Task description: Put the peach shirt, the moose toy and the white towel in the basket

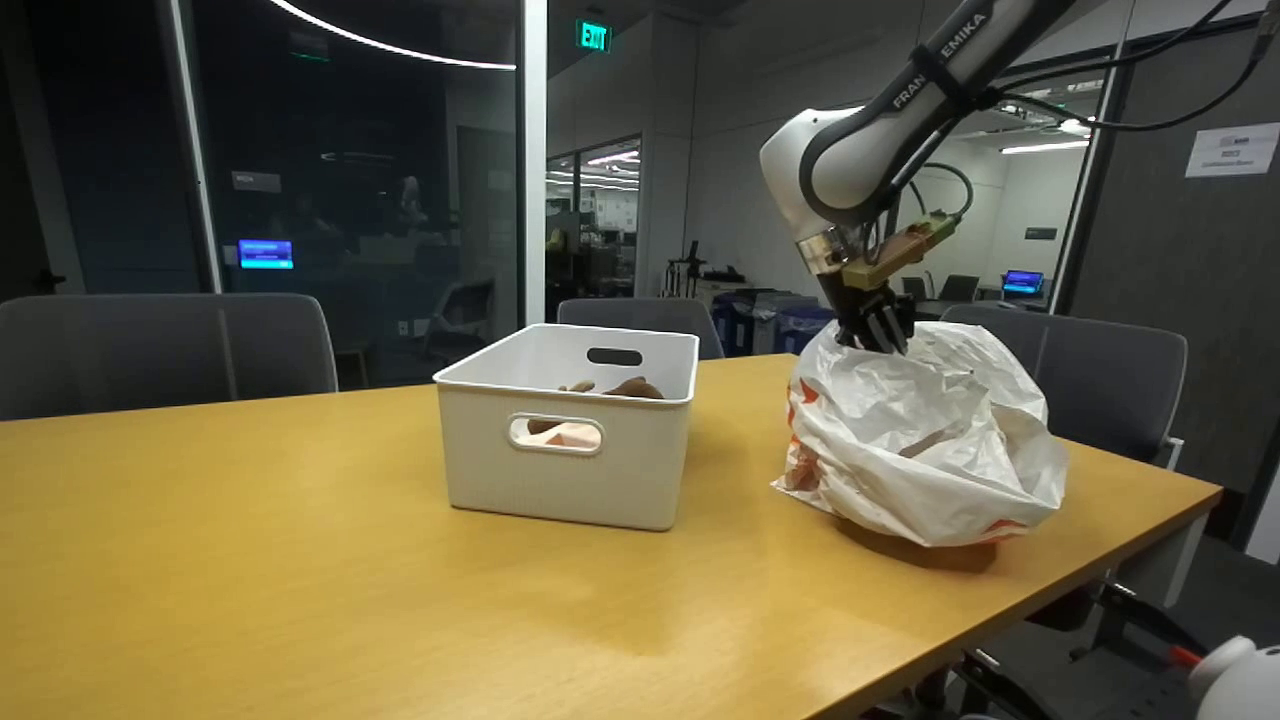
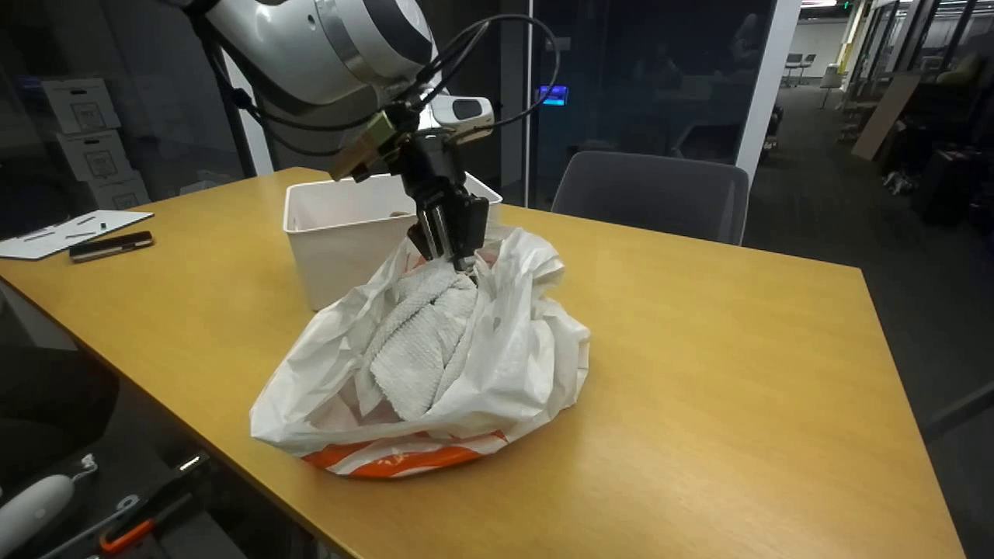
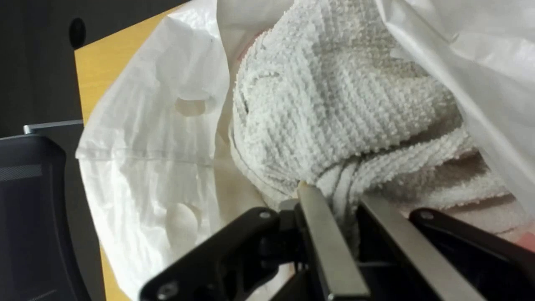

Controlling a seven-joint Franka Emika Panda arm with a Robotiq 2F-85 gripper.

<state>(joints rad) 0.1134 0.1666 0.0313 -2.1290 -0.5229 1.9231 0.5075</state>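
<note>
The white towel (image 2: 419,357) lies bunched inside a white plastic bag (image 2: 536,341); it fills the middle of the wrist view (image 3: 326,104). My gripper (image 3: 336,194) is shut on the towel, with folds pinched between its fingers. In both exterior views the gripper (image 1: 880,340) points down at the bag's opening (image 2: 458,268). The white basket (image 1: 560,485) stands beside the bag and also shows behind the arm (image 2: 334,264). A brown thing, likely the moose toy (image 1: 635,388), sticks up inside the basket. Peach cloth, likely the shirt (image 1: 572,436), shows through its handle hole.
The bag (image 1: 900,490) has orange print and stands near the edge of the wooden table (image 1: 300,560). Chairs (image 1: 165,350) stand round the table. A paper sheet (image 2: 70,233) and a dark object, perhaps an eraser (image 2: 112,245), lie at the far end.
</note>
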